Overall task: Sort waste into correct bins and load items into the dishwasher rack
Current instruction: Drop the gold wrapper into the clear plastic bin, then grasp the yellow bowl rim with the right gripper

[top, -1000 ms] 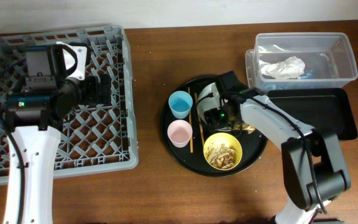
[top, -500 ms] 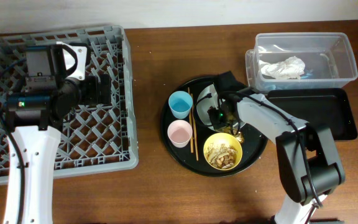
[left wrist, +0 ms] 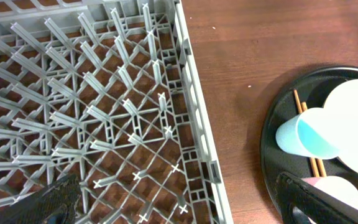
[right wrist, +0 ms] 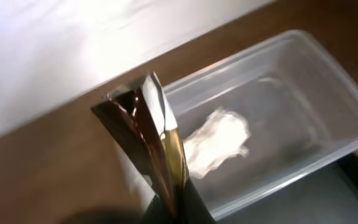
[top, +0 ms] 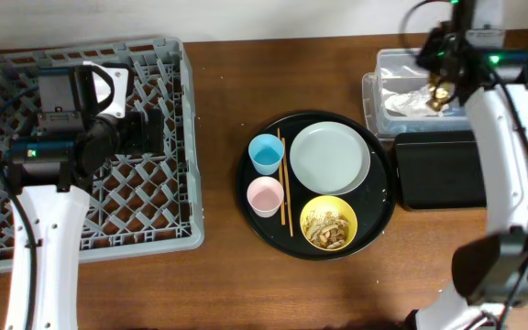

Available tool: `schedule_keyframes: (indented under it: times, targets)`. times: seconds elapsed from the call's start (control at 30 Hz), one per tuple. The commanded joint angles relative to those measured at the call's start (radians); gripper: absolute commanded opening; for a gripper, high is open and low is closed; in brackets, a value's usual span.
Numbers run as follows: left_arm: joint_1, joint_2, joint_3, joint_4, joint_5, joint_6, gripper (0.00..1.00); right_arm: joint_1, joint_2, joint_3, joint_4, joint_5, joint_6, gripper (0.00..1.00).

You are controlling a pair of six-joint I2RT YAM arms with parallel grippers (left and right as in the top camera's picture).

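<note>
My right gripper [top: 440, 89] is shut on the brown-and-gold snack wrapper [right wrist: 149, 133] and holds it above the clear tub [top: 500, 84], where a crumpled white tissue [top: 409, 101] lies. The shallow black tray [top: 443, 170] sits just in front of the tub. On the round black tray [top: 246, 179] are a grey plate [top: 330, 158], a yellow bowl [top: 329, 223] with food scraps, a blue cup [top: 266, 153], a pink cup [top: 265, 196] and chopsticks [top: 284, 188]. My left gripper [top: 147, 133] hangs open over the grey rack [top: 163, 225], with nothing between its fingers [left wrist: 55, 200].
The rack fills the table's left side, with bare brown wood between it and the round tray. In the left wrist view the rack wall [left wrist: 197, 130] runs down the middle, with the blue cup [left wrist: 309, 134] to its right. The right arm's links rise along the table's right edge.
My right gripper shut on the wrapper at the round tray and carried it up and right to above the clear tub. The plate is now uncovered. The left arm stayed still.
</note>
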Motion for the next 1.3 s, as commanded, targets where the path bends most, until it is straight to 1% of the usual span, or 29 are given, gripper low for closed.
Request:
schedule_keyframes:
  times: [0.0, 0.13, 0.17, 0.2, 0.23, 0.3, 0.37, 0.43, 0.5, 0.53, 0.57, 0.63, 0.67, 0.7, 0.73, 0.83, 0.9, 0.93, 0.97, 1.03, 1.07, 1.1, 1.2, 1.27]
  targets:
    - [0.002, 0.006, 0.020, -0.002, 0.008, 0.013, 0.99, -0.045, 0.134, -0.008, 0.098, 0.066, 0.122, 0.04]
    - [0.002, 0.006, 0.020, -0.002, 0.008, 0.013, 0.99, -0.055, 0.268, -0.008, 0.232, 0.065, 0.121, 0.04]
    - [0.002, 0.006, 0.020, -0.002, 0.008, 0.013, 0.99, -0.055, 0.284, -0.008, 0.246, 0.064, 0.121, 0.07]
    - [0.002, 0.006, 0.020, -0.002, 0.008, 0.013, 0.99, -0.055, 0.292, -0.008, 0.256, 0.063, 0.121, 0.26]
    - [0.002, 0.006, 0.020, -0.002, 0.007, 0.013, 0.99, -0.055, 0.292, -0.008, 0.259, 0.062, 0.121, 0.39]
    - [0.002, 0.006, 0.020, -0.002, 0.008, 0.013, 0.99, -0.055, 0.272, -0.007, 0.261, 0.061, 0.121, 0.47]
    - [0.002, 0.006, 0.020, -0.002, 0.007, 0.013, 0.99, -0.055, 0.233, -0.007, 0.252, 0.061, 0.121, 0.51]
    - [0.002, 0.006, 0.020, -0.003, 0.007, 0.013, 0.99, -0.055, 0.163, -0.007, 0.229, 0.060, 0.121, 0.59]
    - [0.001, 0.006, 0.020, -0.002, 0.007, 0.013, 0.99, -0.055, 0.051, -0.007, 0.143, -0.004, 0.113, 0.75]
    - [0.002, 0.006, 0.020, -0.002, 0.007, 0.013, 0.99, -0.055, -0.014, -0.007, 0.069, -0.065, 0.109, 0.89]
    - [0.002, 0.006, 0.020, -0.002, 0.007, 0.013, 0.99, -0.055, -0.069, -0.007, -0.009, -0.121, 0.086, 0.97]
    - [0.001, 0.006, 0.020, -0.003, 0.008, 0.013, 0.99, -0.054, -0.182, -0.007, -0.177, -0.266, 0.051, 0.99]
    - [0.002, 0.006, 0.020, -0.003, 0.007, 0.013, 0.99, -0.054, -0.210, -0.007, -0.227, -0.338, 0.008, 0.99]
    - [0.002, 0.006, 0.020, -0.002, 0.007, 0.013, 0.99, -0.054, -0.243, -0.007, -0.315, -0.447, -0.035, 1.00]
    - [0.002, 0.006, 0.020, -0.002, 0.008, 0.013, 0.99, -0.052, -0.254, -0.007, -0.365, -0.488, -0.049, 0.97]
    - [0.002, 0.006, 0.020, -0.002, 0.008, 0.013, 0.99, 0.000, -0.264, -0.008, -0.586, -0.512, -0.124, 0.90]
    - [0.002, 0.006, 0.020, -0.002, 0.008, 0.013, 0.99, 0.055, -0.262, -0.013, -0.657, -0.502, -0.158, 0.86]
    - [0.002, 0.006, 0.020, -0.002, 0.007, 0.013, 0.99, 0.083, -0.262, -0.018, -0.676, -0.479, -0.157, 0.86]
    - [0.002, 0.006, 0.020, -0.002, 0.008, 0.013, 0.99, 0.144, -0.262, -0.023, -0.695, -0.435, -0.156, 0.86]
    - [0.002, 0.006, 0.020, -0.002, 0.008, 0.013, 0.99, 0.256, -0.262, -0.059, -0.697, -0.406, -0.149, 0.84]
    - [0.002, 0.007, 0.020, -0.002, 0.007, 0.013, 0.99, 0.322, -0.261, -0.104, -0.679, -0.401, -0.145, 0.82]
    - [0.002, 0.007, 0.020, -0.003, 0.007, 0.013, 0.99, 0.377, -0.260, -0.161, -0.652, -0.357, -0.084, 0.82]
    - [0.002, 0.007, 0.020, -0.002, 0.007, 0.013, 0.99, 0.483, -0.260, -0.349, -0.541, -0.301, 0.012, 0.81]
    - [0.001, 0.007, 0.020, -0.002, 0.007, 0.013, 0.99, 0.537, -0.259, -0.514, -0.415, -0.302, 0.071, 0.80]
